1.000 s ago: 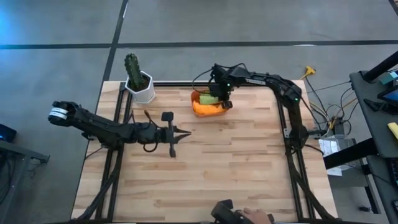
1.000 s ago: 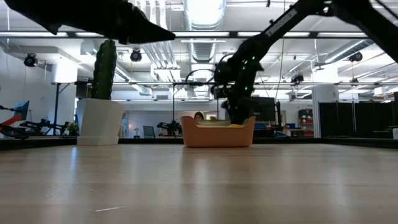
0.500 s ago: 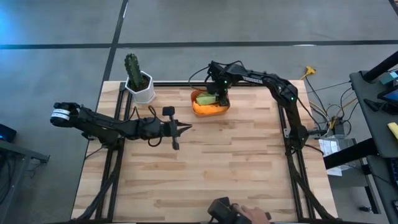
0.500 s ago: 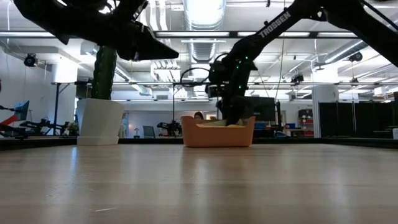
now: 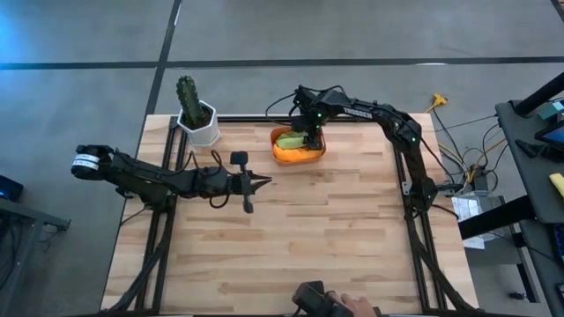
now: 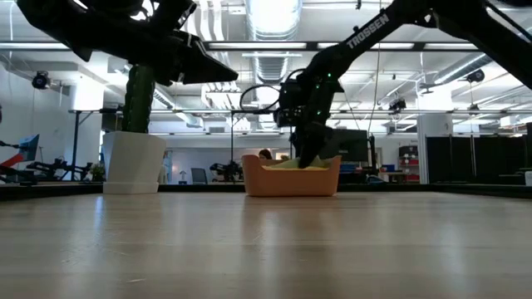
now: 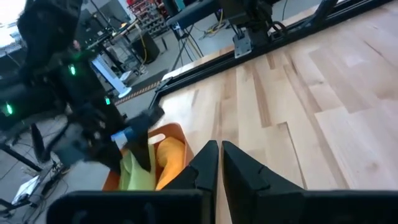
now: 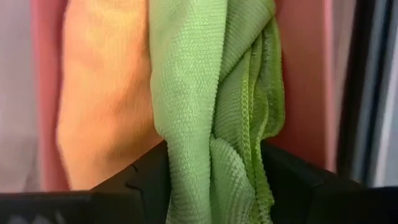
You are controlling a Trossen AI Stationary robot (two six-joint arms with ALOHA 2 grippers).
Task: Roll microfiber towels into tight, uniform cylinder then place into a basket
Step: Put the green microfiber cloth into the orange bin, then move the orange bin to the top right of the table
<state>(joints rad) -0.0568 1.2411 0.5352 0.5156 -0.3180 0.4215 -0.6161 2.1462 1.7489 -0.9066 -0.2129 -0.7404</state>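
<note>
The salmon-red basket [image 5: 296,158] stands at the table's far middle. In it lie a rolled lime green towel [image 8: 211,93] and, beside it, an orange towel [image 8: 99,93]. My right gripper [image 5: 310,141] reaches down into the basket, its fingers apart on either side of the green towel's end. The green cloth also peeks over the basket's rim [image 6: 291,163] in the low view. My left gripper [image 5: 266,182] hangs shut above the table's left middle, holding nothing and pointing toward the basket [image 7: 169,132]. My right gripper comes at the green towel's end [image 8: 214,158] from above, one finger [image 8: 146,180] on each side of the roll. The cloth fills the gap between them, and I cannot tell whether the fingers touch it. The towel rests in the basket.
A white pot with a green cactus [image 5: 198,119] stands at the far left corner. A person's hand with a dark device [image 5: 339,306] shows at the near edge. Bare wood runs across the middle and near half of the table.
My right gripper has shifted a little toward the table's left over the basket, and the green towel still shows above the rim in the low view. My left gripper has edged toward the basket and dipped slightly.
</note>
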